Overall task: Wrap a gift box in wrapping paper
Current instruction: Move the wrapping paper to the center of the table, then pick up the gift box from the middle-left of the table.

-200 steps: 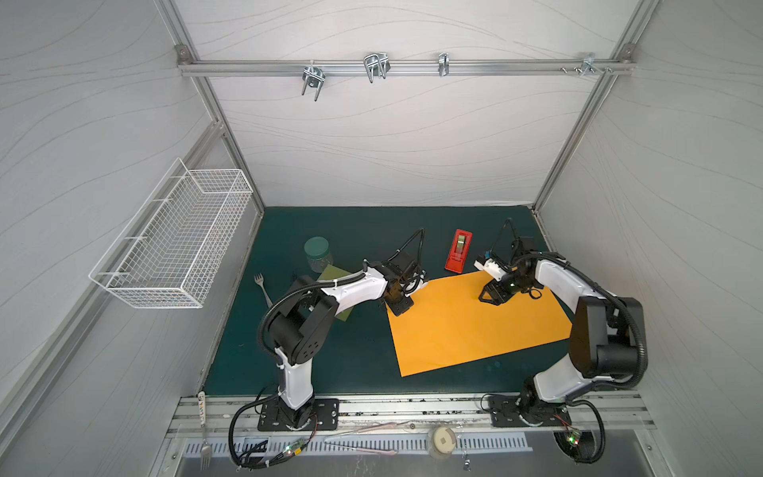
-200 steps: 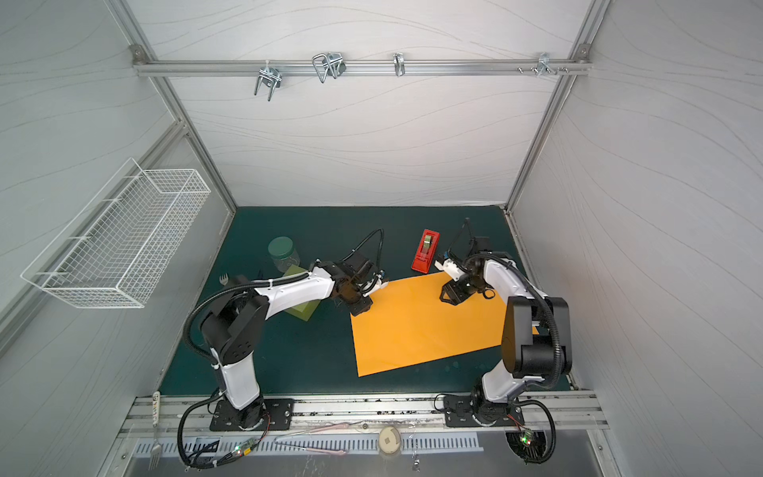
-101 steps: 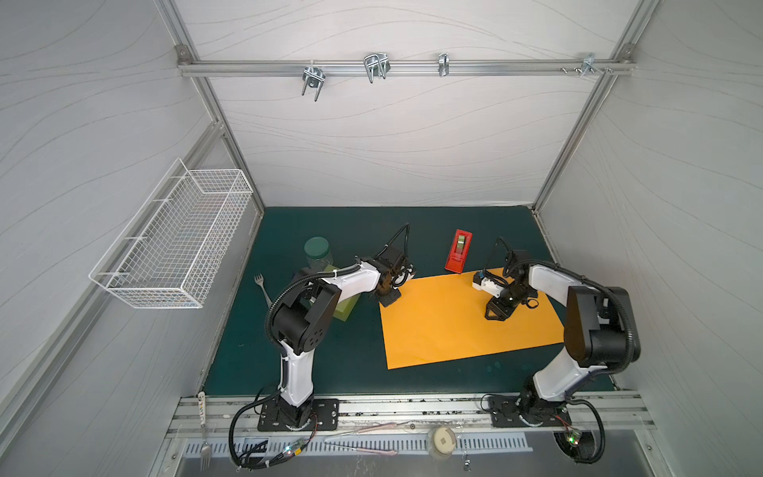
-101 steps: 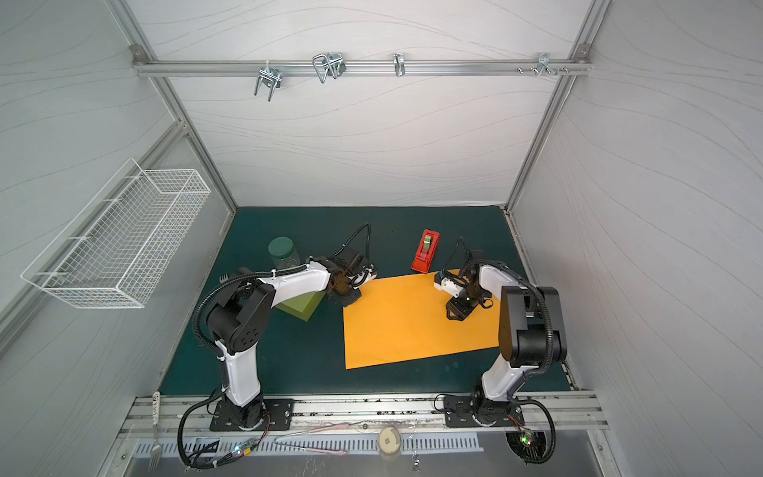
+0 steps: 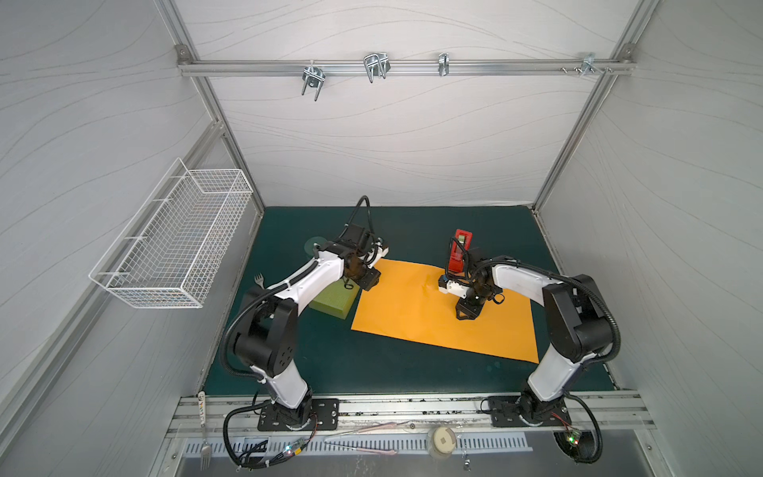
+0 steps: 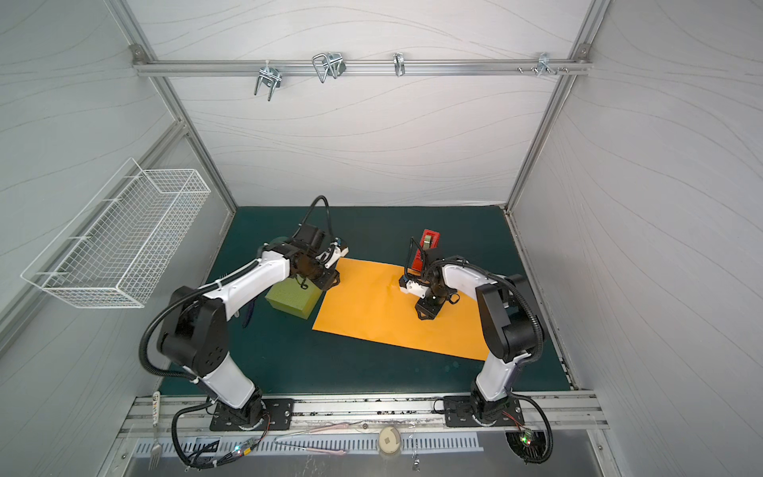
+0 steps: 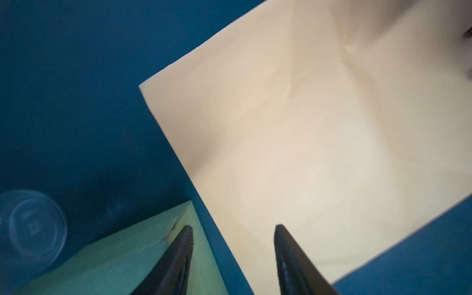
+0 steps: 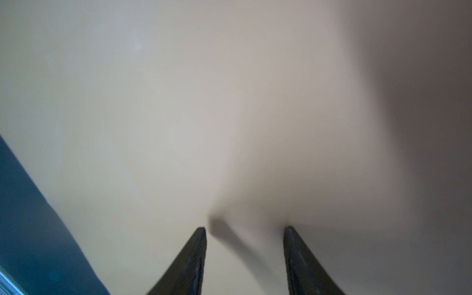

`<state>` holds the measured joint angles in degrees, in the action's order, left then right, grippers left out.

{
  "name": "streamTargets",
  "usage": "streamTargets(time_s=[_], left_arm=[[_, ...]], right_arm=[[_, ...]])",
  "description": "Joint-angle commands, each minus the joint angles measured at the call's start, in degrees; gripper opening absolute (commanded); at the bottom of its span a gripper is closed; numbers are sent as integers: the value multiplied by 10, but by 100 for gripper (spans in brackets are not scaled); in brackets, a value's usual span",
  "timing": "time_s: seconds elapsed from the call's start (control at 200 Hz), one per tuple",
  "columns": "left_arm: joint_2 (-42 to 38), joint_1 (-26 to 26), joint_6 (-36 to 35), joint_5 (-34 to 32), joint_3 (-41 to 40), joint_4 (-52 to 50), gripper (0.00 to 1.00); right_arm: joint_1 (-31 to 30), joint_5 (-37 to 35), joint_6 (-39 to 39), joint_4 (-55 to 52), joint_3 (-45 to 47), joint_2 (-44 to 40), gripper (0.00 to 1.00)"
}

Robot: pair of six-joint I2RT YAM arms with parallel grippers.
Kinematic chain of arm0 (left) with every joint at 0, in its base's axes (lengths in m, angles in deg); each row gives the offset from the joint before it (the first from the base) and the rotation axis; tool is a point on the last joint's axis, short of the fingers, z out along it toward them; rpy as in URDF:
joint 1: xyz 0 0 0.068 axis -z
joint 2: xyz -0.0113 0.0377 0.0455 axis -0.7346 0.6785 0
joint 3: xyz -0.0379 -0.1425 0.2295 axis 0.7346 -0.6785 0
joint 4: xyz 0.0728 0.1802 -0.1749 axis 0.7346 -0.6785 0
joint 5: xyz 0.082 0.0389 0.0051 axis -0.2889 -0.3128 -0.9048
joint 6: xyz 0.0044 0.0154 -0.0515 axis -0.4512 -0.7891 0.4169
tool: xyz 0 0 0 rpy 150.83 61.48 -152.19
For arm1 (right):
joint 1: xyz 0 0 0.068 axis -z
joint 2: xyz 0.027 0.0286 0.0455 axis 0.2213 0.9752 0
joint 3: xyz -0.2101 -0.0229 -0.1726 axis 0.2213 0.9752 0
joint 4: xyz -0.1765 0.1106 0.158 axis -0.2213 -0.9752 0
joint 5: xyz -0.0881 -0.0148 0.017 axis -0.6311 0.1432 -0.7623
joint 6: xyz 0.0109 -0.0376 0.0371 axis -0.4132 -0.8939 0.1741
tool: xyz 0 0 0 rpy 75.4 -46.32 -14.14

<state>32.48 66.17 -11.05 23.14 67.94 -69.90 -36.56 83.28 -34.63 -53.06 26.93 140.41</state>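
Wrapping paper (image 5: 433,318) lies flat on the green desk (image 5: 371,371), a bright orange sheet with several faint creases across it; in my wrist views it reads pale cream. Gift box (image 5: 332,301), yellow-green, sits on the desk just beside the sheet's left edge and not on it, with a thin strip of desk showing between them in the left wrist view; my left arm partly covers it in both top views. Left pincer (image 7: 232,229): fingers apart, nothing between them, one over the box corner, the other over the sheet's edge. Right pincer (image 8: 245,229): fingers apart, empty, pointing down at mid-sheet, its shadow close under the tips; whether they touch the paper I cannot tell. Red tape dispenser (image 5: 459,252) stands beyond the sheet's far edge.
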Motion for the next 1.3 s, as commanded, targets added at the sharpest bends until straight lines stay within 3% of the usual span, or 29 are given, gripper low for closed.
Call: streamTargets(time_s=[0.0, 0.125, 0.205, 0.225, 0.26, 0.375, 0.525, 0.83, 1.056, 1.291], left_arm=[[-57, -72, 11, 60, -15, -65, 57], [-124, -188, 12, 65, -75, -81, 60], [-140, -268, 23, 76, -108, -72, 65], [-139, -284, 26, 81, -114, -67, 66], [-133, -303, 33, 86, -118, -66, 68], [-100, -321, 70, 126, -114, -74, 70], [-71, -321, 92, 140, -100, -64, 73], [-4, -321, 99, 196, -86, -60, 73], [12, -321, 103, 226, -91, -59, 69], [22, -321, 95, 260, -89, -73, 64]], right_arm=[[-13, 27, 19, -29, -20, 2, 56], [-28, 81, 30, -41, -87, -31, 71], [-87, 116, 51, -17, -116, -27, 84], [-106, 118, 55, -6, -123, -23, 93], [-139, 119, 67, 20, -133, -11, 99], [-214, 126, 125, 79, -204, 61, 99], [-246, 196, 219, 59, -327, 160, 99], [-293, 245, 461, 148, -383, 233, 99], [-298, 275, 504, 136, -474, 318, 95], [-298, 293, 495, 130, -494, 323, 94]])
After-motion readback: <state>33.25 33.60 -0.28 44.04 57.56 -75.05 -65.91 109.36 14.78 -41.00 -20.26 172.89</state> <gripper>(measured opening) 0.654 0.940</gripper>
